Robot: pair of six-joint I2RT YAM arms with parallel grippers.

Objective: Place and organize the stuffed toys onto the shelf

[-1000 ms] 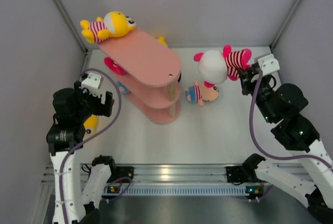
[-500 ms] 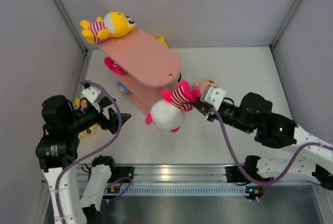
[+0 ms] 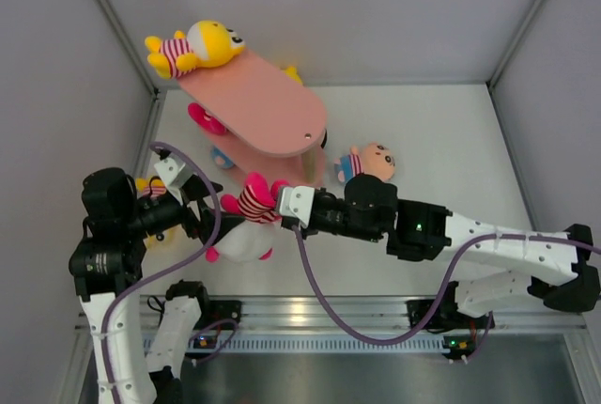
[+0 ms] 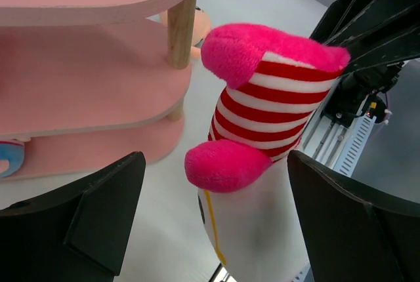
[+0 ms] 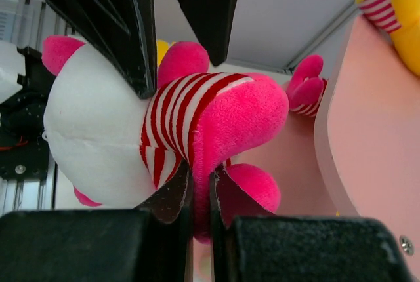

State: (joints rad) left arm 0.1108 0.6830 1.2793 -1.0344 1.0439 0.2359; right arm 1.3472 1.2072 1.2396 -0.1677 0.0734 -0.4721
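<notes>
A pink stuffed toy [image 3: 246, 224] with a white head and a red-striped shirt hangs over the table in front of the shelf [image 3: 263, 108]. My right gripper [image 3: 283, 207] is shut on one of its pink legs [image 5: 201, 164], with the jaws pinching the plush. My left gripper [image 3: 202, 218] is open. Its black fingers [image 4: 85, 223] stand on either side of the toy's white head [image 4: 262, 229] with a gap on each side. In the right wrist view those fingers [image 5: 111, 20] show above the toy [image 5: 98, 131].
A yellow toy [image 3: 202, 47] lies on the shelf's top board. A pink one [image 3: 207, 120] sits on the middle tier and a blue-shirted one [image 3: 222, 156] lower down. Another blue-shirted toy [image 3: 368, 164] lies on the table to the right. A yellow toy [image 3: 150, 186] peeks from behind the left arm.
My right arm has swung from the back right across the table to the front left, carrying the pink toy. The left gripper has opened wider and now flanks the toy's head.
</notes>
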